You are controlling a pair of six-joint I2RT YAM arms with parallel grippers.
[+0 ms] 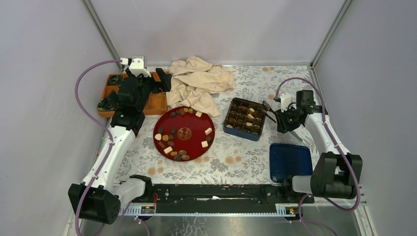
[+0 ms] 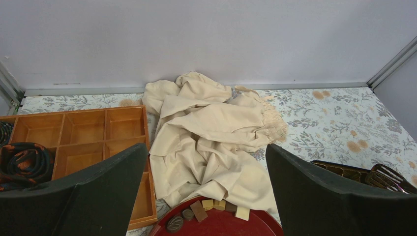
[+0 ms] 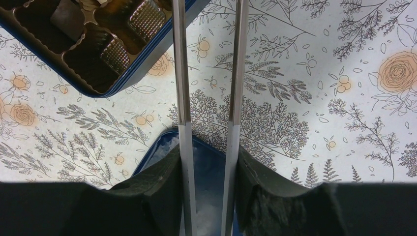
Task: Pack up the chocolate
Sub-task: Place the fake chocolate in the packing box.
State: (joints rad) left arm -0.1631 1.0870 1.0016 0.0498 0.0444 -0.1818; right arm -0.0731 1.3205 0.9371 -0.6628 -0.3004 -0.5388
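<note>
Since most chocolate (image 1: 168, 149) lies on the red plate (image 1: 194, 147) beside the partly filled box (image 1: 243, 133), the right tool (image 3: 209, 162), clamped on parted tongs (image 3: 183, 73), is best swung there and one piece pinched gently, the left tool (image 2: 205, 150) being held wide apart.

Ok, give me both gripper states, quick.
Left gripper: open, holding nothing.
Right gripper: closed on the metal tongs.
</note>
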